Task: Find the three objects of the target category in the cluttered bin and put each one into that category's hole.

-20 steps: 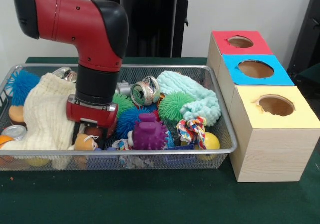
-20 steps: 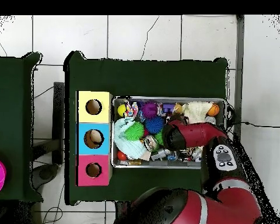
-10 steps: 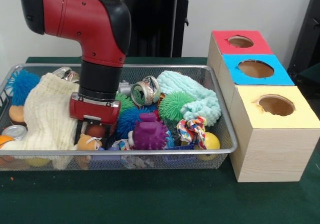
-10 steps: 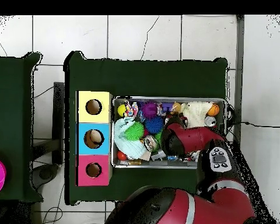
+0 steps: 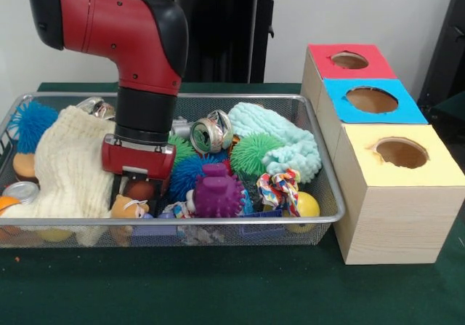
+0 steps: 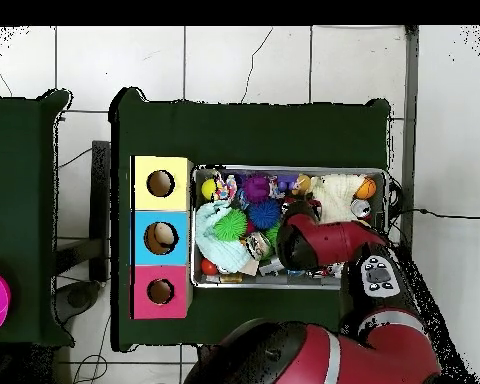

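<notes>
Red arm (image 5: 109, 19), black wrist collar (image 5: 143, 114), red end plate (image 5: 138, 157)

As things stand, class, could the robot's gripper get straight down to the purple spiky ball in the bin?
Probably yes: the purple spiky ball lies uncovered on top of the clutter, just beside the gripper, with nothing over it.

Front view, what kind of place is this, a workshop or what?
Likely a robotics lab test bench: a red robot arm over a wire bin of toys, beside wooden boxes with colour-coded holes, on green cloth.
</notes>
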Robot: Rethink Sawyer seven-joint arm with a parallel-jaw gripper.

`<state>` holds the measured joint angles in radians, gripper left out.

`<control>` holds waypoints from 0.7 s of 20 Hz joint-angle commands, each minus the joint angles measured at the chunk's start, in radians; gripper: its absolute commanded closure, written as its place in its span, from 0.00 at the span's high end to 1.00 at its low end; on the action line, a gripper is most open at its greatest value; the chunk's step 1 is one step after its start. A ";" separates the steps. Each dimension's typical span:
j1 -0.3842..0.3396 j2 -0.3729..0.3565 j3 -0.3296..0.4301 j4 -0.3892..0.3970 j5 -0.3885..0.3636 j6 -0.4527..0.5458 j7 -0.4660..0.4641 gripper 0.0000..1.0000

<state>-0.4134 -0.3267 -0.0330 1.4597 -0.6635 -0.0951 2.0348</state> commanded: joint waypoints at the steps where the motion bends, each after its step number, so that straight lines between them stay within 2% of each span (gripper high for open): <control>1: 0.012 -0.002 0.119 -0.121 0.042 -0.287 0.116 1.00; 8: -0.025 0.023 0.153 -0.149 0.010 -0.343 0.118 1.00; 14: -0.031 0.044 0.133 -0.150 0.034 -0.412 0.111 1.00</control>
<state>-0.4387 -0.2848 -0.0328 1.4644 -0.6639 -0.2558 2.0348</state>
